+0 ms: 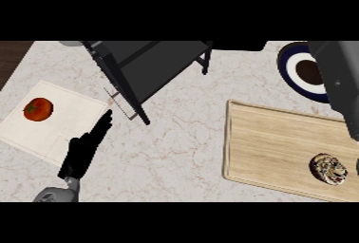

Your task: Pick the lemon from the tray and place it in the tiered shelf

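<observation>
The lemon is on the wooden tray, but the left hand, fingers straight and empty, may wrongly take the tomato instead.

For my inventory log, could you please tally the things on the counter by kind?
Flat boards: 2, a white board and a wooden tray
Round foods: 2, a red fruit and a speckled item
Plate: 1
Shelf: 1
Total: 6
</observation>
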### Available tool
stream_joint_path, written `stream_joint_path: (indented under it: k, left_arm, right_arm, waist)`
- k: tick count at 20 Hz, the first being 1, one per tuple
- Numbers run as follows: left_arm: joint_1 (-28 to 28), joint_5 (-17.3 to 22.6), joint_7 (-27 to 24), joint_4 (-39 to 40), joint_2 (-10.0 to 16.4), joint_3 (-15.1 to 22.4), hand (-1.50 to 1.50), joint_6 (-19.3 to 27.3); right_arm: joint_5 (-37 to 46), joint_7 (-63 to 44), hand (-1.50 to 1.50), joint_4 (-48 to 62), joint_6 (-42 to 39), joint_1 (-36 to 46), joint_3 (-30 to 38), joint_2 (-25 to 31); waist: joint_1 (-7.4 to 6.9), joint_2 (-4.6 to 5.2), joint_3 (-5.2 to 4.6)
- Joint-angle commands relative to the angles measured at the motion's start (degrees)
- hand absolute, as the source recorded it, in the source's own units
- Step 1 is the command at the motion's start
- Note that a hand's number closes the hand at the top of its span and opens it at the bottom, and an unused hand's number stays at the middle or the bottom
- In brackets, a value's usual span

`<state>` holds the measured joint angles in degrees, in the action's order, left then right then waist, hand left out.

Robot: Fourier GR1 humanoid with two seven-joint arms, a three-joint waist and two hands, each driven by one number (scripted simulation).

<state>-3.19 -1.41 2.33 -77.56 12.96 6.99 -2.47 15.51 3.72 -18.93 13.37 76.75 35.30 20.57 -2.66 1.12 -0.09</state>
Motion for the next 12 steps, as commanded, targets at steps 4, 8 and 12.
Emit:
stream_joint_path:
  k: [4, 8, 12]
  left_arm:
    - [-2.4, -1.1, 2.8, -0.2, -0.6, -0.2, 0.0, 0.9]
    - [0.8, -0.8, -1.0, 0.2, -1.1, 0.2, 0.0, -0.1]
    - [-1.7, -0.8, 1.7, -0.3, -0.8, 0.0, 0.0, -0.7]
  right_arm:
    - [0.1, 4.5, -1.5, 2.6, -11.1, -3.5, -1.1, 8.4]
    - [0.3, 8.0, -1.5, 4.4, -11.8, -4.3, -1.4, 9.0]
    - [1.5, 8.0, -1.5, 5.8, -14.3, -5.5, -2.5, 12.1]
  waist:
    - [0.5, -0.12, 0.16]
    - [-0.46, 0.17, 0.16]
    - [-0.38, 0.22, 0.17]
